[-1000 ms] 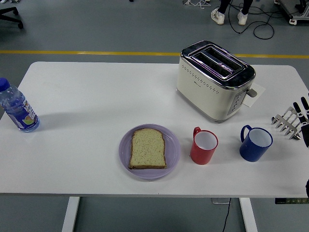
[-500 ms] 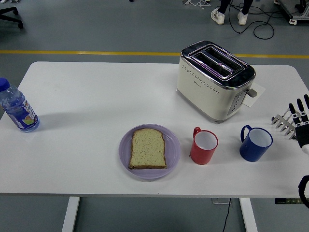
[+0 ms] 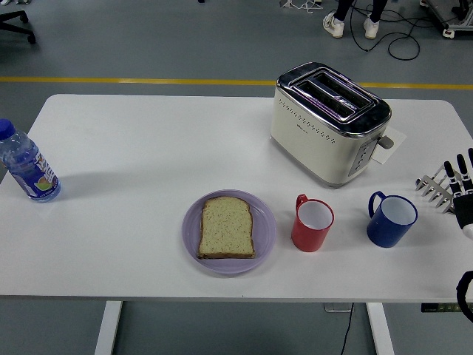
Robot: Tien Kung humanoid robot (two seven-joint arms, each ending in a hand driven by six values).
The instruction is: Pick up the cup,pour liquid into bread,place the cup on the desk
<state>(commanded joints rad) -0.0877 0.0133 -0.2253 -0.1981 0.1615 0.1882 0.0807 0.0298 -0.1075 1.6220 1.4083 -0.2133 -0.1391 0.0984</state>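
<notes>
A red cup [image 3: 312, 224] stands upright on the white table [image 3: 148, 140], handle to the upper left. A blue cup [image 3: 392, 219] stands to its right. A slice of bread [image 3: 227, 227] lies on a lilac plate [image 3: 262, 222] left of the red cup. My right hand [image 3: 463, 188] comes in at the right edge, right of the blue cup and apart from it, fingers spread and pointing up, holding nothing. My left hand is out of view.
A cream and chrome toaster [image 3: 329, 122] stands behind the cups. A metal toast rack [image 3: 436, 190] sits by my right hand. A water bottle [image 3: 26, 167] stands at the left edge. A person's feet [image 3: 349, 24] show at the top.
My right hand has come a little further into view at the right edge and its fingers have turned upright. Nothing on the table has moved.
</notes>
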